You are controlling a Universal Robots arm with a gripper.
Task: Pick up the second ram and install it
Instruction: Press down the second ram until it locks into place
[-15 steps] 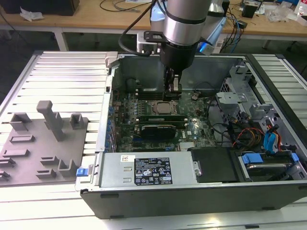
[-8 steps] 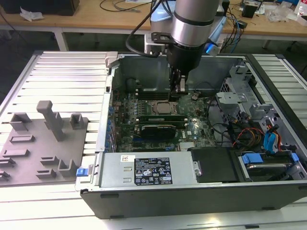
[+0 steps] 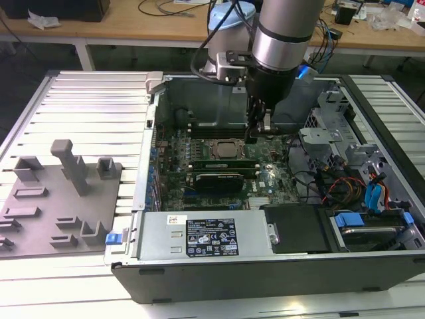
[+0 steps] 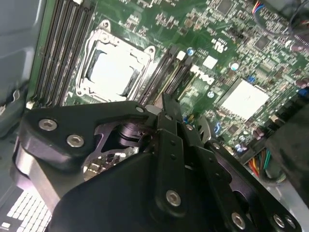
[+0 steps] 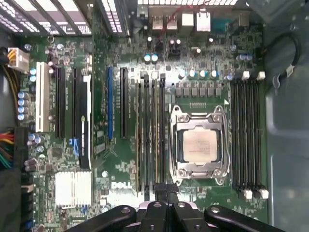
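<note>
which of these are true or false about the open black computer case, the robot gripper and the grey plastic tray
1. The gripper is inside the open black computer case, over the green motherboard. True.
2. The square metal-framed processor socket is covered by a cooler. False: its chip lies bare.
3. The grey plastic tray with an upright grey post lies to the exterior view's left of the case. True.
4. The gripper hangs over that tray. False: it is at the long black memory slots beside the socket.

Cluttered wooden workbench [image 3: 119, 26] behind, dark floor [image 3: 26, 60]
</note>
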